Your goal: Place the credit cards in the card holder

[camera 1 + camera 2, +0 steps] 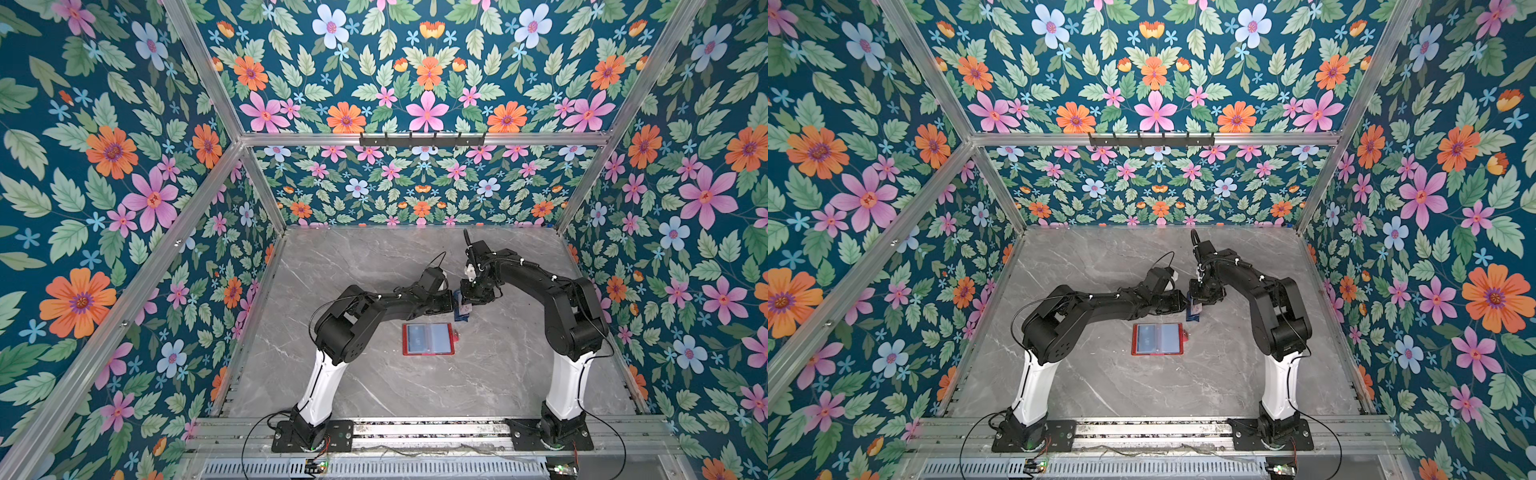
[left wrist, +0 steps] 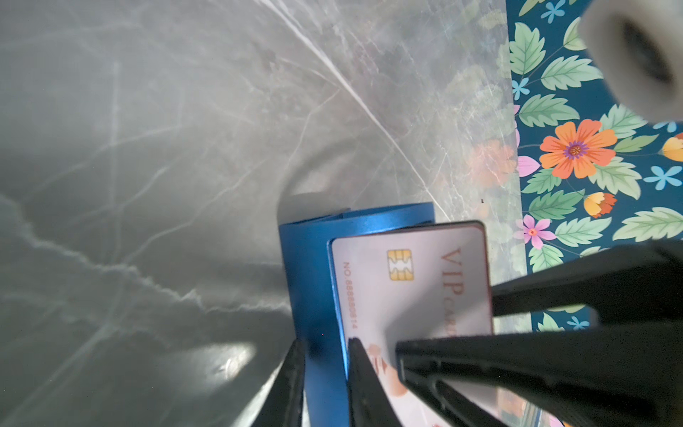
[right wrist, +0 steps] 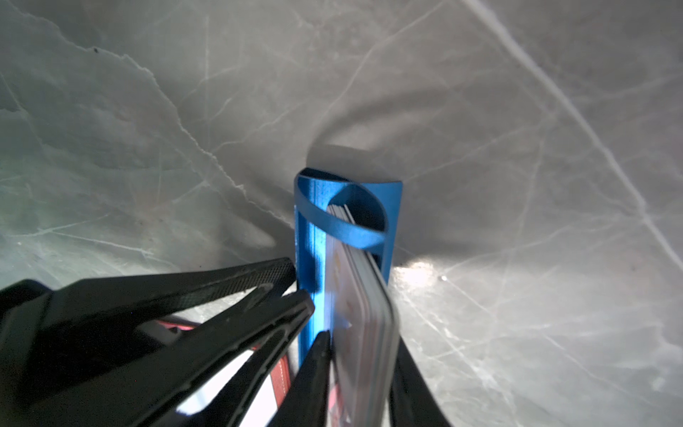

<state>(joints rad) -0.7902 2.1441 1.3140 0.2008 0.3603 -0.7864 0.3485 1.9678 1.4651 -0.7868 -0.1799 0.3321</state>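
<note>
The red card holder (image 1: 428, 338) (image 1: 1158, 338) lies open and flat on the table, its bluish sleeves facing up. Just behind it stands a small blue stand (image 1: 461, 312) (image 2: 314, 281) (image 3: 308, 236) with a stack of credit cards (image 3: 369, 314) upright in it. The front card (image 2: 406, 288) is white with a gold chip and "VIP" lettering. My left gripper (image 2: 325, 342) (image 1: 453, 302) is shut on the stand's side wall. From above, my right gripper (image 3: 364, 347) (image 1: 468, 300) is partly open around the stack of cards. A red edge of the card holder (image 3: 281, 373) shows behind the fingers.
Grey marble tabletop (image 1: 374, 386) with floral walls on three sides. An aluminium rail (image 1: 415, 428) carrying both arm bases runs along the front edge. Both arms meet over the table's middle, just behind the card holder.
</note>
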